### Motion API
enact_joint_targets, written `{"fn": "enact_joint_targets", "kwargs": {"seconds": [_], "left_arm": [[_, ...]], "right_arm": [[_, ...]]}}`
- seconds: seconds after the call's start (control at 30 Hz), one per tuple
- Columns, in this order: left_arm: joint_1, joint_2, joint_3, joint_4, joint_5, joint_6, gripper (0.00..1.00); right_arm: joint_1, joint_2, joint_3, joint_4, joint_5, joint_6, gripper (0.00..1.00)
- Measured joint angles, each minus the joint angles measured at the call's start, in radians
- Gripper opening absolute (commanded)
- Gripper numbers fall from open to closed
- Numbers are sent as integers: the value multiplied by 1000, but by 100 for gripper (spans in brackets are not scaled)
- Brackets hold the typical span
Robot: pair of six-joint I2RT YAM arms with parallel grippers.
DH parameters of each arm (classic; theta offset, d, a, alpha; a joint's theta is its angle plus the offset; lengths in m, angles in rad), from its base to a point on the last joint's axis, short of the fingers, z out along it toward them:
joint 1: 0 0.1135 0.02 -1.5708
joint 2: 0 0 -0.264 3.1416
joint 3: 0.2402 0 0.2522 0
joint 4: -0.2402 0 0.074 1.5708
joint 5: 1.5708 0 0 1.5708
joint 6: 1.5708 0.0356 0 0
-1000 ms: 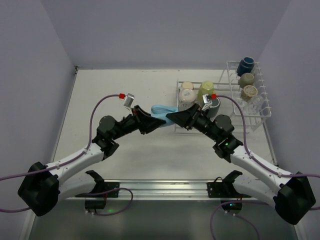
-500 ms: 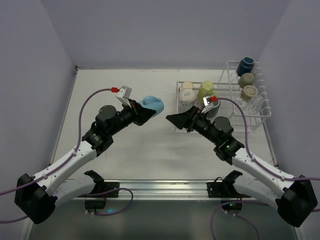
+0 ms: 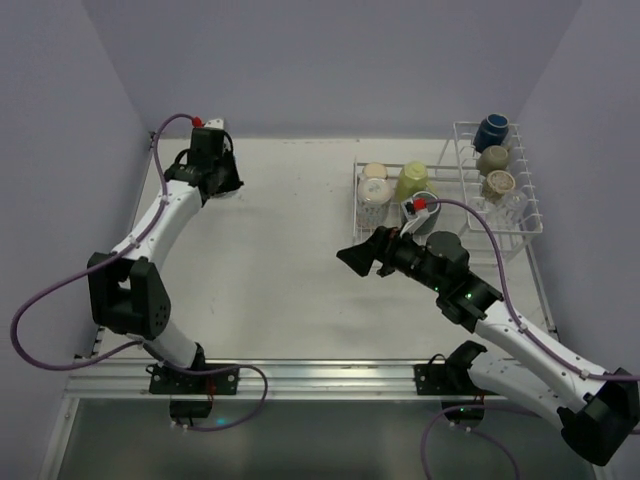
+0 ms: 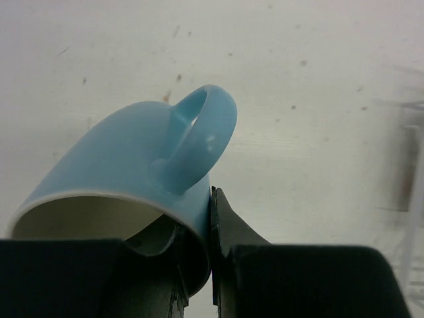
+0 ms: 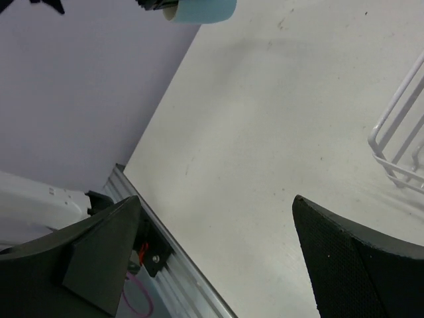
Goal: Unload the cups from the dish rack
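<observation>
My left gripper (image 3: pixel 222 187) is at the far left corner of the table, shut on the rim of a light blue cup (image 4: pixel 126 165), one finger inside and one outside. The cup is tilted with its handle up, just above the table; in the top view the gripper hides it. It also shows in the right wrist view (image 5: pixel 199 10). My right gripper (image 3: pixel 355 258) is open and empty above the table, left of the white dish rack (image 3: pixel 400 228). Beige (image 3: pixel 375 172), white patterned (image 3: pixel 372 192), pale green (image 3: pixel 412 180) and dark (image 3: pixel 427 206) cups sit on its flat section.
The rack's taller basket (image 3: pixel 520 215) at the far right holds a navy cup (image 3: pixel 492 132) and two beige-brown cups (image 3: pixel 492 160). The rack's wire corner shows in the right wrist view (image 5: pixel 397 146). Purple walls close the back and sides. A metal rail (image 3: pixel 320 375) runs along the near edge.
My left arm has swung the light blue cup from the table's middle to the far left corner. My right gripper, open, has drawn back a little toward the near side.
</observation>
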Motion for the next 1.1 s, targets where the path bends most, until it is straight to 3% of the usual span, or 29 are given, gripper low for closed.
{"fn": "enact_joint_targets", "kwargs": {"seconds": [0.4, 0.7, 0.9, 0.97, 1.07, 1.1], "left_arm": [[138, 340, 198, -303, -46, 119, 0], [171, 412, 267, -336, -47, 123, 23], [172, 412, 268, -335, -47, 135, 26], [172, 412, 268, -335, -47, 138, 33], [174, 412, 270, -335, -49, 145, 51], [174, 412, 271, -334, -50, 146, 62]], "right_arm": [[24, -72, 18, -172, -8, -138, 99], [24, -60, 43, -225, 2, -175, 99], [24, -62, 60, -256, 29, -187, 99], [24, -67, 64, -269, 45, -189, 99], [25, -71, 81, -295, 77, -198, 99], [24, -72, 89, -303, 87, -202, 99]]}}
